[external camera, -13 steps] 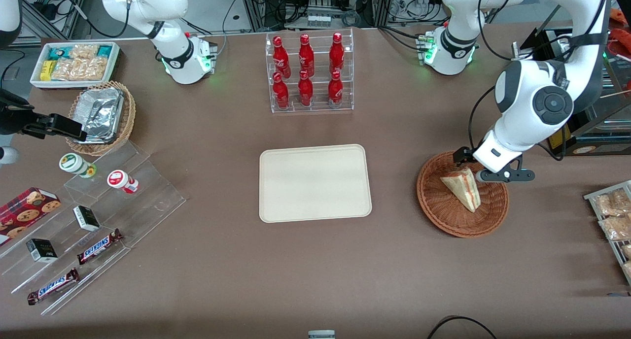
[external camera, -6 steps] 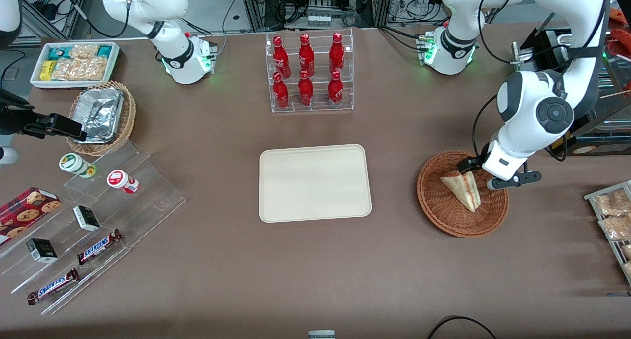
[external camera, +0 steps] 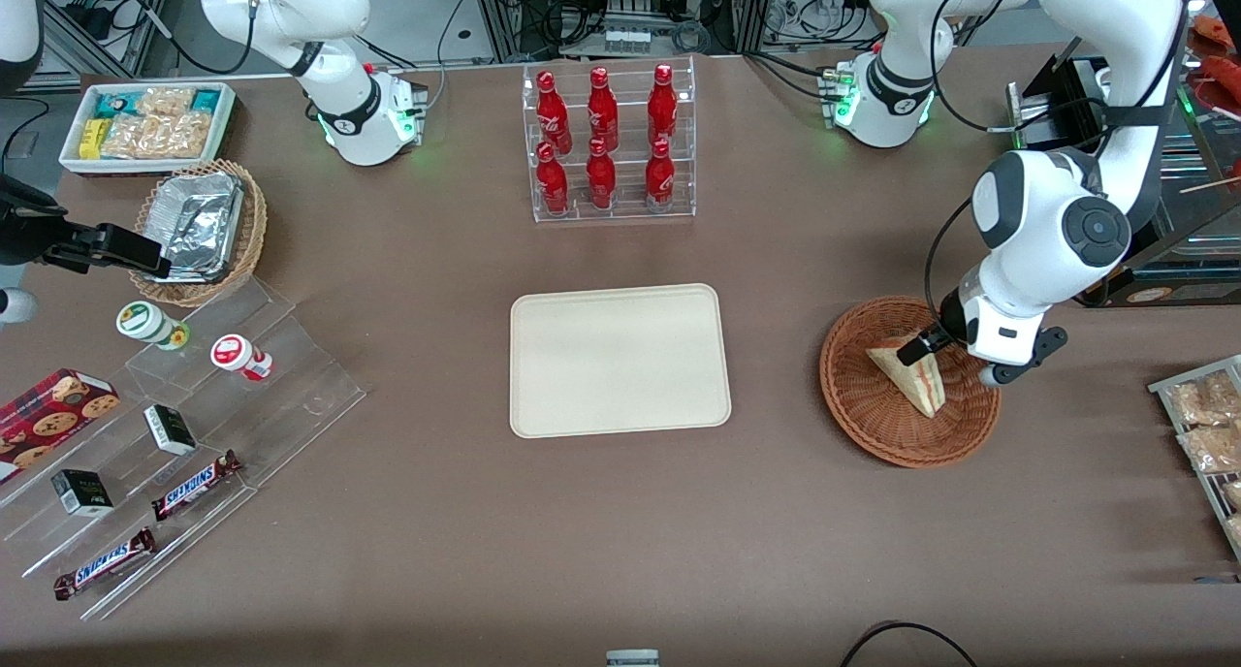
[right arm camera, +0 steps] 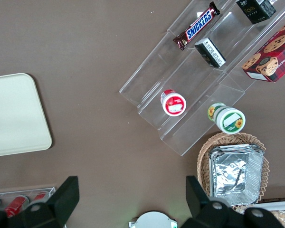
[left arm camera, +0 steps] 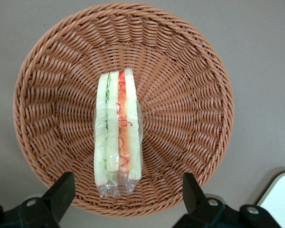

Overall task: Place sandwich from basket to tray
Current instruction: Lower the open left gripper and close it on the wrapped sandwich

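The triangular wedge sandwich (left arm camera: 118, 130) of pale white bread, wrapped in clear film, stands on edge in the middle of the round, shallow, reddish-brown woven wicker basket (left arm camera: 190, 85), its cut edge with green and red filling layers facing upward. Judged from its look, it is light and soft: the bread would crush under a hard squeeze, and the film may make its flat faces slippery. The likely hold is across the two broad bread faces near mid-length, closed gently. The left arm's tool (left arm camera: 125, 197) hangs directly above the wedge with its two black fingers (left arm camera: 61, 190) spread wide, one to each side and touching nothing. In the front view the arm's wrist covers part of the basket's farther rim, but most of the wedge shows, and the fingertips can be made out there. How deep the wedge sits in the weave is unclear. The flat cream-beige rectangular tray (external camera: 620, 360) with rounded corners lies bare on the brown tabletop (external camera: 620, 531), well apart from the basket, toward the parked arm's end.
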